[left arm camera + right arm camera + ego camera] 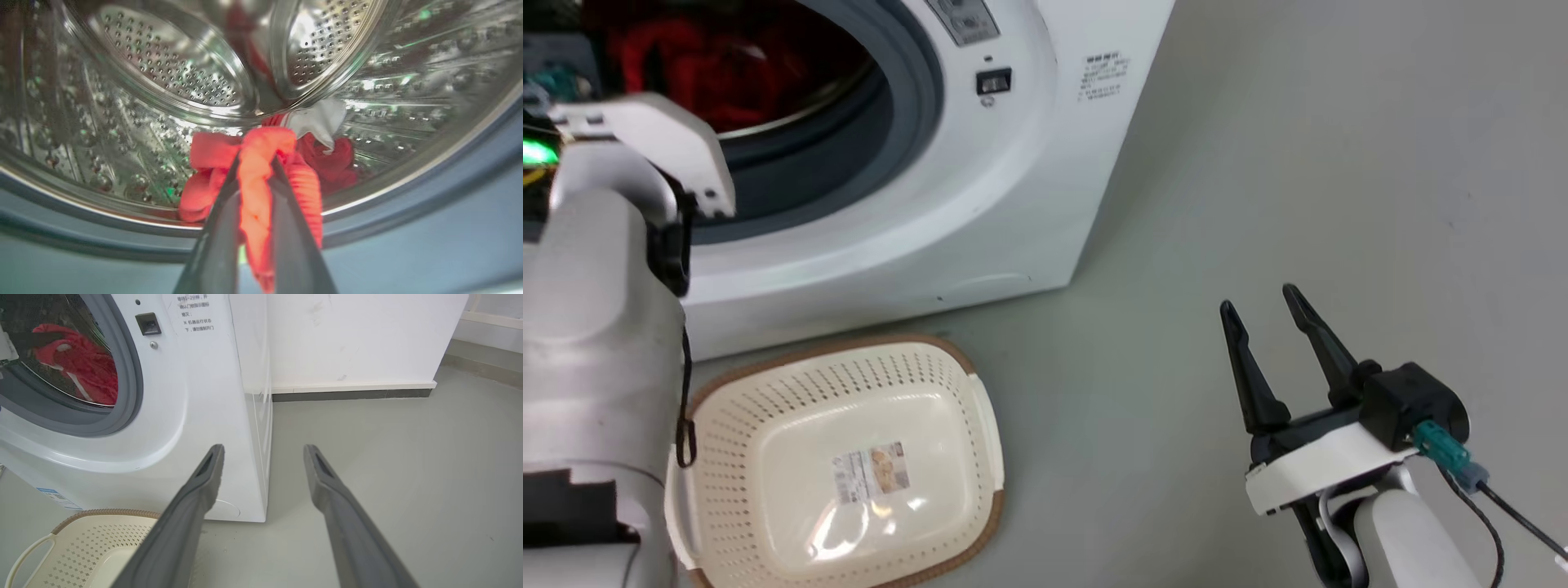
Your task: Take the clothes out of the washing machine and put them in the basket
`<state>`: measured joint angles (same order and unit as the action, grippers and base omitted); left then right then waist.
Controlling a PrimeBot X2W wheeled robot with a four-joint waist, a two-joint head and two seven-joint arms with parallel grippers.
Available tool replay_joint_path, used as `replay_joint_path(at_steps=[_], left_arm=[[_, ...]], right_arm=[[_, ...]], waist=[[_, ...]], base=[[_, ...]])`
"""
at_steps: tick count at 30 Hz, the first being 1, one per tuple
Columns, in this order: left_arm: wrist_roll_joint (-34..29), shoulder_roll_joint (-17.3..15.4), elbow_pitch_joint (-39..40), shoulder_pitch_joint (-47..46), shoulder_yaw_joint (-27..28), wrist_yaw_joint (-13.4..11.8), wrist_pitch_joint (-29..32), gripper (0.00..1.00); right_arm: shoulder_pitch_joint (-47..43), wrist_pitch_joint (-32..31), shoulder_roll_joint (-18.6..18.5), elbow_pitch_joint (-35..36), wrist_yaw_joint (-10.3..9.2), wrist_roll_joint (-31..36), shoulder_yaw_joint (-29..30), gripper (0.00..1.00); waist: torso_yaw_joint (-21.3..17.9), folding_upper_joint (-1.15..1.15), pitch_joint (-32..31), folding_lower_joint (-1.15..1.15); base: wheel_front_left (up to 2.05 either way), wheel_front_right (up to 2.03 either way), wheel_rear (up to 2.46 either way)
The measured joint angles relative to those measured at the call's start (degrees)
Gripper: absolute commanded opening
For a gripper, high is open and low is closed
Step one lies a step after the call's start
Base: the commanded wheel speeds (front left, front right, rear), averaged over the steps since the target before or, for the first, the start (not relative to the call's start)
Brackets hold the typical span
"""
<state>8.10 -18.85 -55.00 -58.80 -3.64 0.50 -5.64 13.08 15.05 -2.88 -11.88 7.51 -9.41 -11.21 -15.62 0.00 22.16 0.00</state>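
The floor (1298,163) is smooth, pale grey-green and matt, with a few faint specks. In the right wrist view it runs back to a white wall (347,335) with light scuffs, which meets the floor at a dark skirting (351,394) under a white ledge. The washer (980,188) stands on this floor at the upper left of the head view, its round opening ringed by a grey seal (915,90). The clothes (255,183) lie inside, at the bottom of the perforated steel drum (163,61): a red heap with a bit of white fabric showing at the back. In the centre of the left wrist view the left hand (255,163) reaches into the opening, its two dark fingers pinching a fold of red cloth that hangs down between them. Its pale forearm (596,327) fills the left edge of the head view. The basket (833,347) sits on the floor just in front of the washer, at the lower left of the head view, holding only a printed label (870,472) on its bottom. The right hand (1258,300) is at the lower right, above bare floor and well apart from basket and washer, its fingers spread and holding nothing.
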Motion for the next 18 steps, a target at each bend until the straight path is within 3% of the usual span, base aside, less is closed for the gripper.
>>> replay_joint_path(at_steps=[9,18], left_arm=[[1.52,4.68,-0.66,9.01,-1.01,1.01,-7.68,0.0],[3.24,6.61,9.72,16.31,-1.1,2.63,-9.22,0.0]], right_arm=[[-5.09,-0.52,-0.01,-0.92,0.0,1.87,2.67,1.0],[-9.33,-2.56,-0.01,1.52,0.0,2.47,4.5,1.0]], waist=[[3.9,0.0,-9.67,-0.01],[7.73,0.0,-16.59,-0.01]], base=[[0.0,0.0,0.0],[0.0,0.0,0.0]])
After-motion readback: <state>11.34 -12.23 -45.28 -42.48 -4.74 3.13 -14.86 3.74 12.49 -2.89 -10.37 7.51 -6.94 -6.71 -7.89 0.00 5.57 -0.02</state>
